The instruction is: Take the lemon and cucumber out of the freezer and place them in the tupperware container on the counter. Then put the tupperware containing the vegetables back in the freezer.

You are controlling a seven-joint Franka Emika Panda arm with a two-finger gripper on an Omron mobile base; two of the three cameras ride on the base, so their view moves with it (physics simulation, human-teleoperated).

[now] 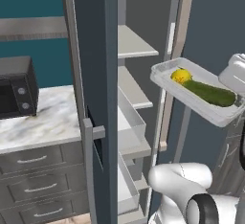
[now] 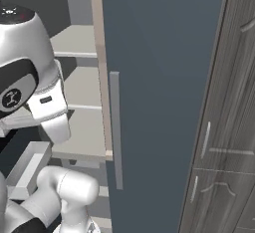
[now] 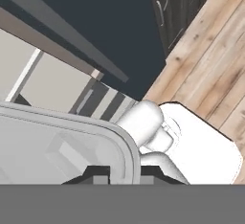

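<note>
The tupperware container (image 1: 168,82) hangs in the air, tilted, in front of the open freezer (image 1: 95,50), level with its middle shelves. Inside the tray the lemon (image 1: 181,75) sits at the far end, touching the cucumber (image 1: 210,94), which lies lengthwise beside it. The gripper (image 3: 124,173) has its jaws pinched tight on the container's rim, one finger on each side of the wall. To the left, the marbled counter (image 1: 48,122) carries a black microwave (image 1: 16,88). Wooden floor (image 3: 210,65) shows below the hand.
</note>
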